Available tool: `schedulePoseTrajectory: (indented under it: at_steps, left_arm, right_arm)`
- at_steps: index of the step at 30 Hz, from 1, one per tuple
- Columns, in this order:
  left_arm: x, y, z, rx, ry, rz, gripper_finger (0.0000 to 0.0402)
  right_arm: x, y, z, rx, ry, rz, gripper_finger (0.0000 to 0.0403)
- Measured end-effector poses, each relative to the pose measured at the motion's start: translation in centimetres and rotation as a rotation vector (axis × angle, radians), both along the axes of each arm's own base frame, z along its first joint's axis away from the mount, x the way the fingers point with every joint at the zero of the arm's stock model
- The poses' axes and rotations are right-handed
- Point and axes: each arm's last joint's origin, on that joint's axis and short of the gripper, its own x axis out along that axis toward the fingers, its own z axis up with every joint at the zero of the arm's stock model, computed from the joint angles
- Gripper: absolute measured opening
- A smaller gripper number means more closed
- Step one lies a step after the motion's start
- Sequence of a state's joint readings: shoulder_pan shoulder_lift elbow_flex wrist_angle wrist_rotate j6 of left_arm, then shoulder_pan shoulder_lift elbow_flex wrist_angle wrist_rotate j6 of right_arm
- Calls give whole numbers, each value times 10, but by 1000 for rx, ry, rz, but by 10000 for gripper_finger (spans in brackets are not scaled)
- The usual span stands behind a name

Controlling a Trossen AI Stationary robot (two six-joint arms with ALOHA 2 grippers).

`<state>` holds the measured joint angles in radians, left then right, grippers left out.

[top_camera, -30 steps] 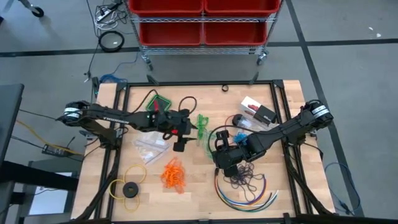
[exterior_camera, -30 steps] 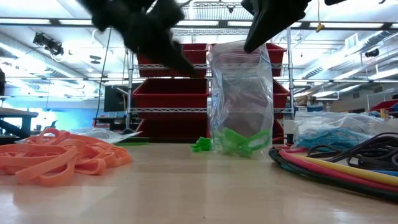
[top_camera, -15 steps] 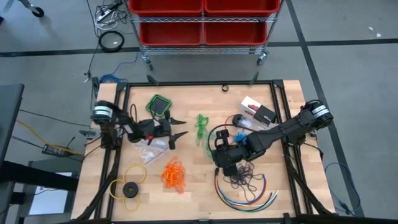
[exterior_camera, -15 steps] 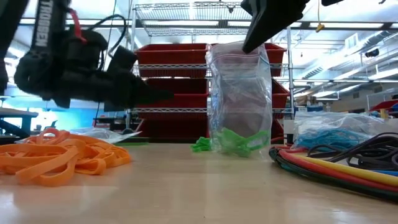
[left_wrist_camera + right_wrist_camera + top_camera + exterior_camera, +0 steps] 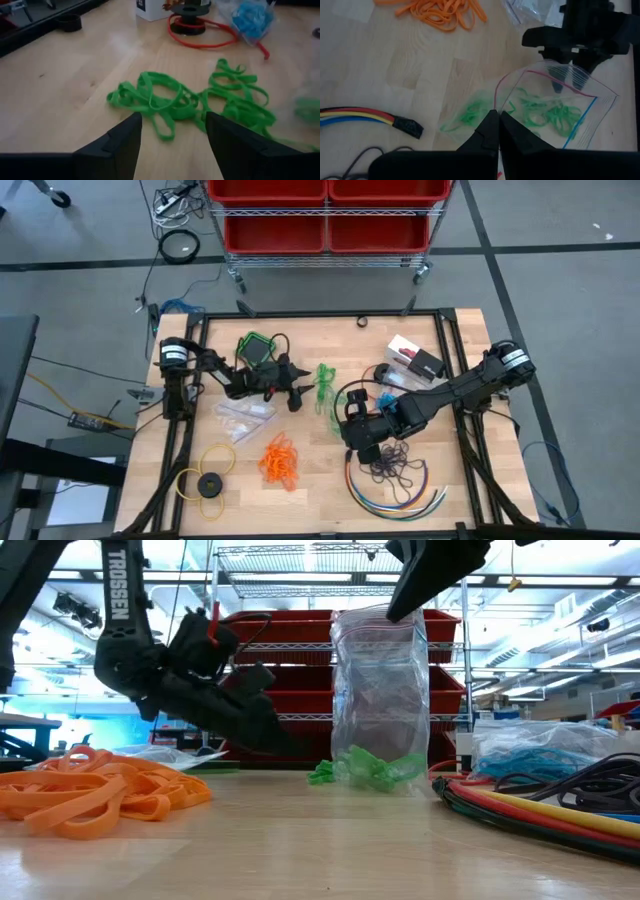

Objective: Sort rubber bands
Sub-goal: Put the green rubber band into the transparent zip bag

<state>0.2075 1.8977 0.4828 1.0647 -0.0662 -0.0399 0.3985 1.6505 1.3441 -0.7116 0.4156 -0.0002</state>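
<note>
Loose green rubber bands (image 5: 160, 100) lie in a heap on the wooden table (image 5: 320, 480), also seen from above (image 5: 325, 378). My left gripper (image 5: 172, 137) is open and low over the table, its fingers just short of the heap, one on each side of the nearest band. My right gripper (image 5: 496, 131) is shut on a clear zip bag (image 5: 380, 690) with a few green bands (image 5: 375, 770) at its bottom. Orange bands (image 5: 280, 460), dark purple bands (image 5: 392, 465) and blue bands (image 5: 385, 375) in another bag lie apart. My right gripper pinches the zip bag's top rim (image 5: 496, 107) between its two fingers, at one side of the open mouth. The fingers come slanting down from above. The bag hangs upright below them, with its lower end (image 5: 380, 783) on the table.
Coloured cables (image 5: 400, 492) curve along the near right. A yellow ring with a black disc (image 5: 207, 482) lies near left. Flat clear bags (image 5: 245, 415) lie beside my left arm. A green-rimmed thing (image 5: 258, 348) and a white box (image 5: 415, 360) sit at the far side.
My left gripper has come down from high above the table to just over it and has tipped nearer to level, pointing at the loose green bands. It has stayed open. My right gripper and the bag have kept still.
</note>
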Motion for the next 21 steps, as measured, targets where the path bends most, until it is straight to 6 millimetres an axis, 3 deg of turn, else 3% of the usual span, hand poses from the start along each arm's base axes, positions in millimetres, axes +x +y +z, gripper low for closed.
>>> schedulePoseTrajectory:
  at_steps: [21]
  left_arm:
    - [15,8,-15,-30,157,8,227]
  right_arm:
    - [1,0,1,3,-9,1,0]
